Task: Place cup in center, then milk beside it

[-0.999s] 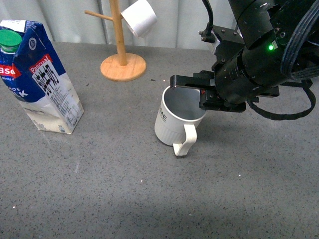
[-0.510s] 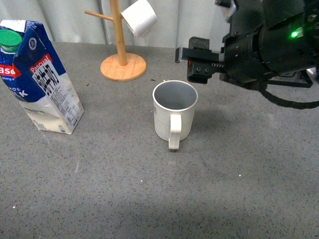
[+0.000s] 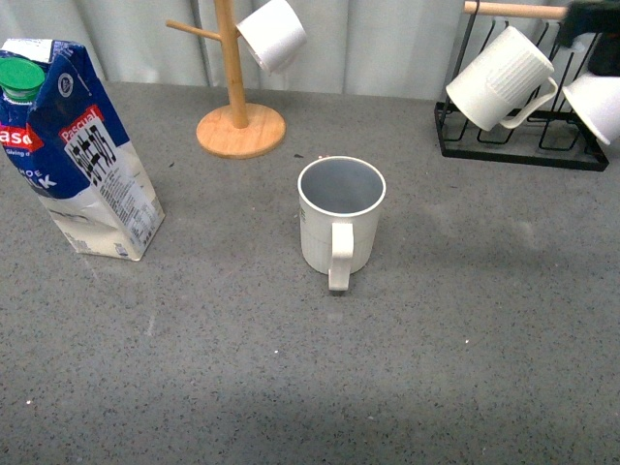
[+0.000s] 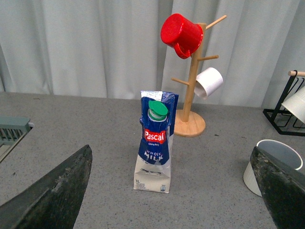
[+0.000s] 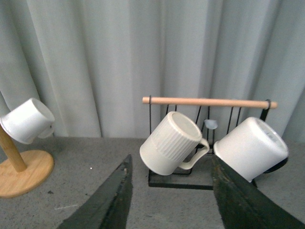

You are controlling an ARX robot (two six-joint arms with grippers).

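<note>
The cup (image 3: 340, 213) is shown upright on the table (image 3: 291, 387), with the milk (image 3: 82, 155) standing well apart to its left. The left gripper (image 4: 171, 149) is held open and the right gripper (image 5: 171, 160) is half open and closing.

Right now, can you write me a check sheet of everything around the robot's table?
Surface: grey speckled table, no spills seen.
Job's things: cup upright near the middle, empty, handle facing the robot; milk standing well off to its left, cap on, not beside it yet.
Clutter: wooden mug tree holding a small white cup and a red cup; black rack with white ribbed mugs.
Grippers: left gripper open, empty; right gripper half open and closing, empty.
Cables: nothing seen.
Surroundings: pale curtain behind the table.
</note>
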